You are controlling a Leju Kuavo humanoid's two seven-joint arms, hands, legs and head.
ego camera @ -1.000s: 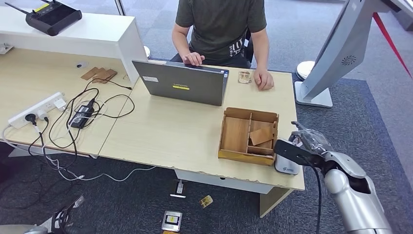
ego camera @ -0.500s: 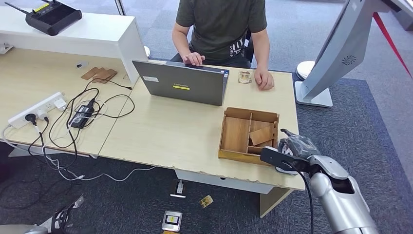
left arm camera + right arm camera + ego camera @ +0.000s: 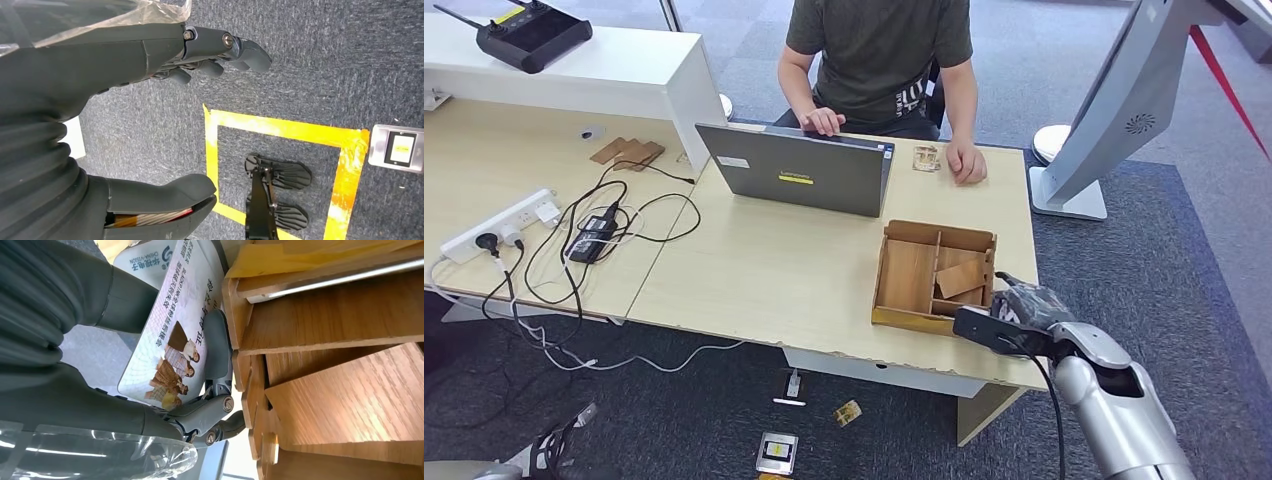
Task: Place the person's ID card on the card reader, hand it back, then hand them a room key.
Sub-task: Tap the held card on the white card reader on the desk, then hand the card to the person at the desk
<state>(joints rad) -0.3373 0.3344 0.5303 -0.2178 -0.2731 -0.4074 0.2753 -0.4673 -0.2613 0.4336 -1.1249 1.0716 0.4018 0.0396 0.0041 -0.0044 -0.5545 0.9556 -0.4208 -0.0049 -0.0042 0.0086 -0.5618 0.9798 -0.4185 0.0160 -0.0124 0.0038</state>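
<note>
Right hand (image 3: 150, 390) fingers (image 3: 217, 347) hold ID card (image 3: 170, 335) flat beside wooden tray (image 3: 320, 325).

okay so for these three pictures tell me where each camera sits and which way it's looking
Head view: high on the robot, looking forward and down at the desk; right hand enters from below.
Left wrist view: behind the left hand, looking down at carpet with yellow tape.
Right wrist view: behind the right hand, close against the wooden box.
Shared: the head and right wrist views both show the wooden box.
</note>
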